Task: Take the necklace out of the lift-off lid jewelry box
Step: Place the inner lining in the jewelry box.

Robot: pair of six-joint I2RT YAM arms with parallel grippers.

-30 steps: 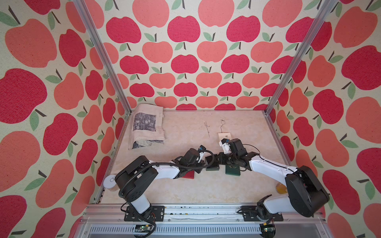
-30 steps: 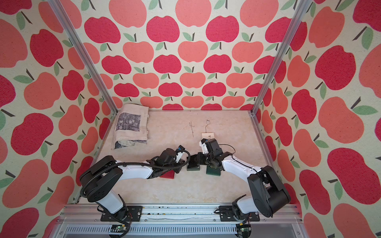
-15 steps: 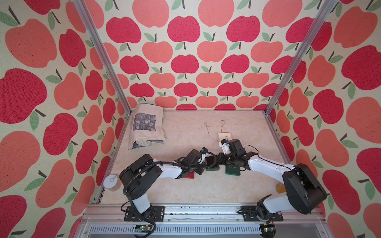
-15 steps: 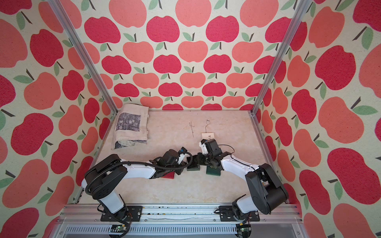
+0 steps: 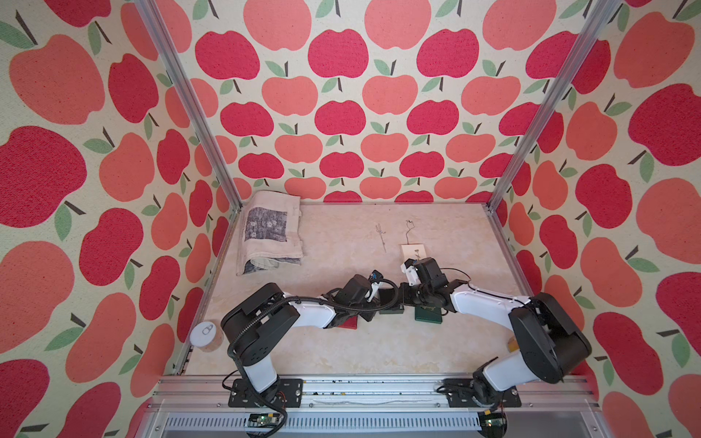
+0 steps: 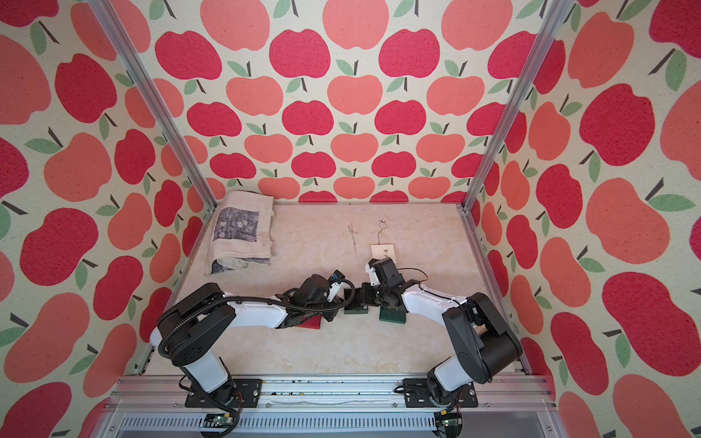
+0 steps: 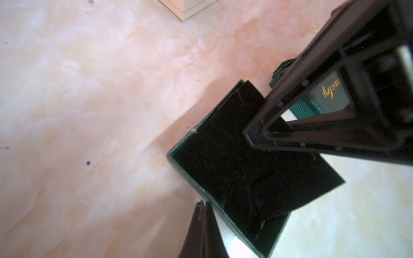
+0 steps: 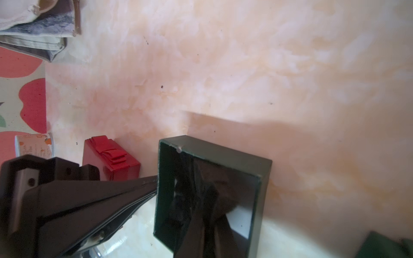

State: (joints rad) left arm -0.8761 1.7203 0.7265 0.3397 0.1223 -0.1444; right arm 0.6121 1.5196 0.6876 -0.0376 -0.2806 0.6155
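Observation:
The dark green jewelry box (image 5: 390, 308) stands open at mid-table, seen also in the left wrist view (image 7: 185, 174). Its green lid (image 5: 428, 314) with gold lettering lies beside it under my right arm. Inside the box I see only black lining; no necklace shows there. A black insert (image 7: 312, 178) is tilted up and sticks out over the box's rim. My right gripper (image 8: 201, 221) reaches into the box and is shut on this insert. My left gripper (image 7: 202, 202) is shut and empty, its tip against the outside of the box wall.
A red box with a bow (image 5: 348, 323) lies under my left forearm. Two thin silver chains (image 5: 380, 235) (image 5: 409, 227) lie further back, one ending at a cream card (image 5: 413, 251). A folded cloth (image 5: 271, 231) sits back left, a can (image 5: 206, 335) at the front left edge.
My left gripper has edged slightly toward the box. The right arm has moved lower into the box.

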